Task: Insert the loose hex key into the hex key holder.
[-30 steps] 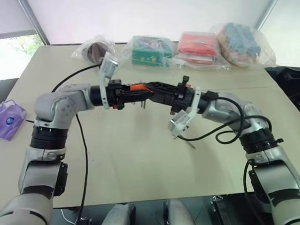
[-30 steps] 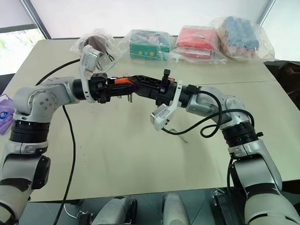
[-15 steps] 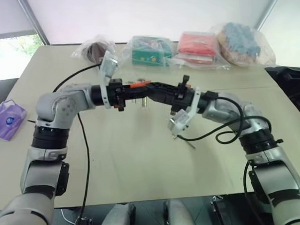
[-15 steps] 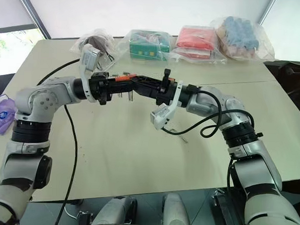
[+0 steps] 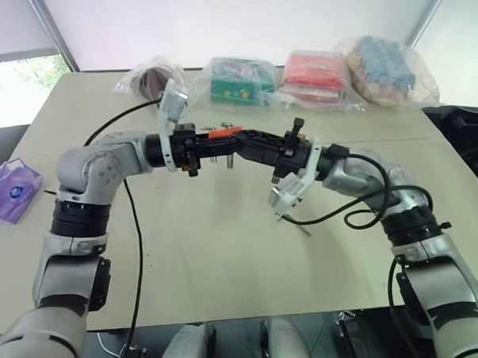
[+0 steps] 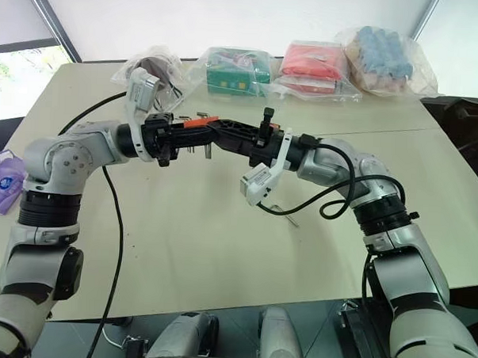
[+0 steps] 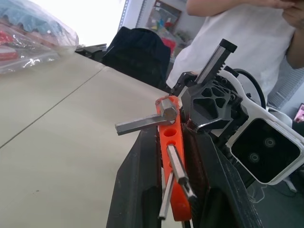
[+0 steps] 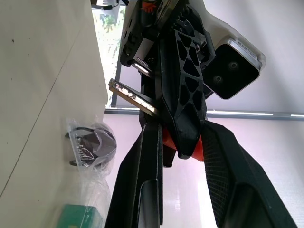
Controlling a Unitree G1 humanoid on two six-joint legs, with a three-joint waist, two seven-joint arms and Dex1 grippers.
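Between the two arms, head view: left fingers point(image 5: 211, 144) clamp the holder point(image 5: 223, 133) above the tabletop point(image 5: 220, 257); right fingers point(image 5: 252, 140) meet it tip to tip. Below them lies a thin rod, likely the key point(image 5: 299, 225).

Left wrist: holder pinched flat between both fingers. It's light, stiff plastic, so hold the faces.

Right wrist: holder between these fingers; gripping or not, can't tell. The key looks slick and stiff, so pinch its long leg.

Beige table point(image 5: 220, 249): bagged items point(image 5: 315, 75) along far edge.
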